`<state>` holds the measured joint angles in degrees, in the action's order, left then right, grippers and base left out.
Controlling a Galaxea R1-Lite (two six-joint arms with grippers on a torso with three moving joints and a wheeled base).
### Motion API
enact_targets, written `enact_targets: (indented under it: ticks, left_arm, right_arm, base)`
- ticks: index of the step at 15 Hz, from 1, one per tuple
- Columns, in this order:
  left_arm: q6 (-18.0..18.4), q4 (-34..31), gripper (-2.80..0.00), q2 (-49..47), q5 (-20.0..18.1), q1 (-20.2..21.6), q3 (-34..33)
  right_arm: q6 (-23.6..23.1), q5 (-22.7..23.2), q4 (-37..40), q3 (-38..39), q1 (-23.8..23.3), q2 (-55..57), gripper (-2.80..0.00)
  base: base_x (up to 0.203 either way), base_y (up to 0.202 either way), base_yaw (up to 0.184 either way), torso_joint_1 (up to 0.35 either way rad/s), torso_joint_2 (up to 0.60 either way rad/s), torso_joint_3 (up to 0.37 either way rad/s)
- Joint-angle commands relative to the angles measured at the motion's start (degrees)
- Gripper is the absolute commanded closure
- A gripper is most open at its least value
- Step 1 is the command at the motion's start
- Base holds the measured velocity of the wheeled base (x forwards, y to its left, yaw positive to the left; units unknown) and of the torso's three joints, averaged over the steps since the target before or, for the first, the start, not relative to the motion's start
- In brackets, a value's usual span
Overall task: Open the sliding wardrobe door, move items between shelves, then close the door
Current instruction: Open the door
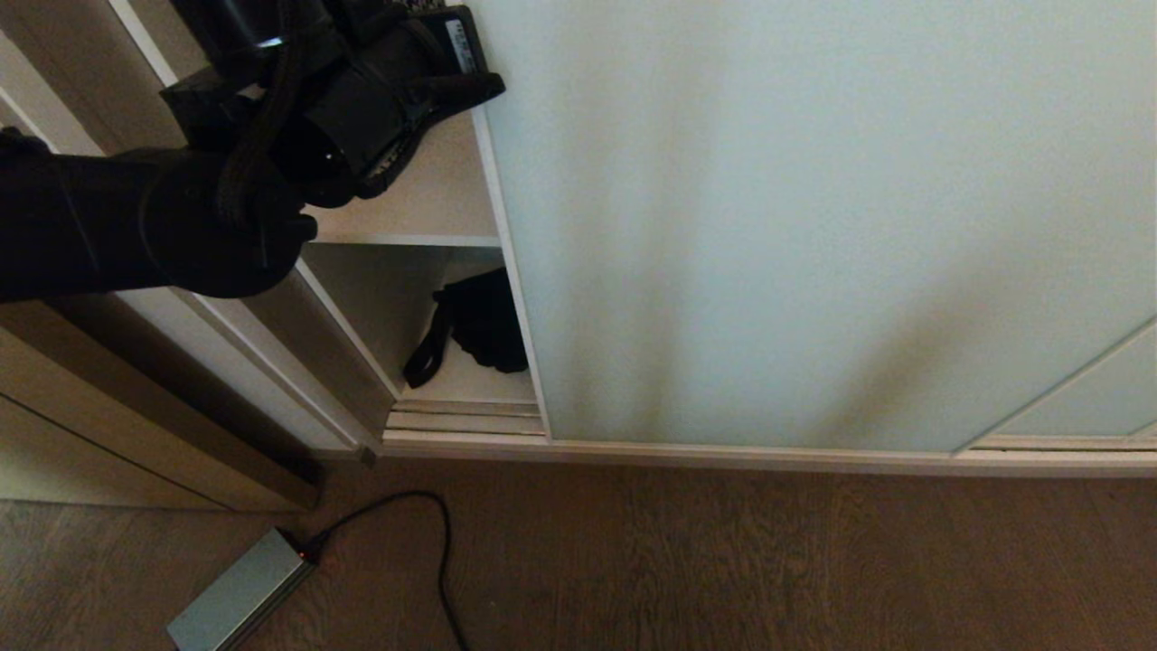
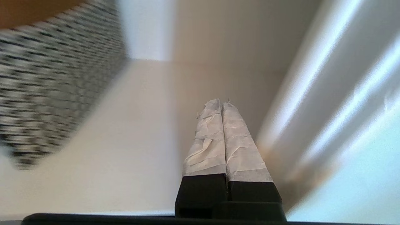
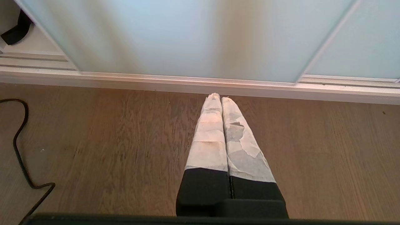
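The sliding wardrobe door point(image 1: 813, 226) of frosted pale glass covers the right side and leaves a gap at the left. My left arm, in a black sleeve, reaches into that gap above a white shelf point(image 1: 425, 208). Its fingertips are lost among dark shapes at the top of the head view. In the left wrist view my left gripper point(image 2: 221, 104) is shut on nothing, over the shelf point(image 2: 125, 140) with the door point(image 2: 368, 162) beside it. A black bag point(image 1: 484, 321) with a strap lies on the board below. My right gripper point(image 3: 220, 97) is shut and empty above the floor before the door point(image 3: 187, 31).
A black-and-white patterned thing point(image 2: 53, 93) sits on the shelf beside the left gripper. The grooved floor track point(image 1: 465, 418) runs under the opening. A grey box point(image 1: 239, 592) and its black cable point(image 1: 434, 542) lie on the wooden floor. A brown wooden frame point(image 1: 136, 407) stands at the left.
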<state>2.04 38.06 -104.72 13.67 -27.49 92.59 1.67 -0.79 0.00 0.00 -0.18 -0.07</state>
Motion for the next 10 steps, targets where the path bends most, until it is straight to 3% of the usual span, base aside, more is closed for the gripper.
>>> enact_targets:
  ticks: [1, 6, 9, 10]
  left_arm:
    - [0.12, 0.17, 0.00, -1.09, 0.16, -3.07, -0.06]
    - [1.47, 0.70, 0.00, -3.82, 1.96, -9.60, 0.12]
    - [1.08, 1.54, 0.00, -3.21, 4.26, -8.79, 1.22]
    - [1.01, 1.74, 0.00, -2.76, 5.29, -6.33, 1.45]
  right_arm:
    - [0.00, 0.00, 0.00, 0.02, 0.01, 0.07, 0.00]
    - [0.00, 0.00, 0.00, 0.00, 0.01, 0.07, 0.00]
    - [0.00, 0.00, 0.00, 0.00, 0.01, 0.07, 0.00]
    - [0.00, 0.00, 0.00, 0.08, 0.01, 0.07, 0.00]
  base:
    - [0.000, 0.000, 0.000, 0.000, 0.00, 0.000]
    - [0.000, 0.000, 0.000, 0.000, 0.00, 0.000]
    - [0.000, 0.000, 0.000, 0.000, 0.00, 0.000]
    - [0.000, 0.000, 0.000, 0.000, 0.00, 0.000]
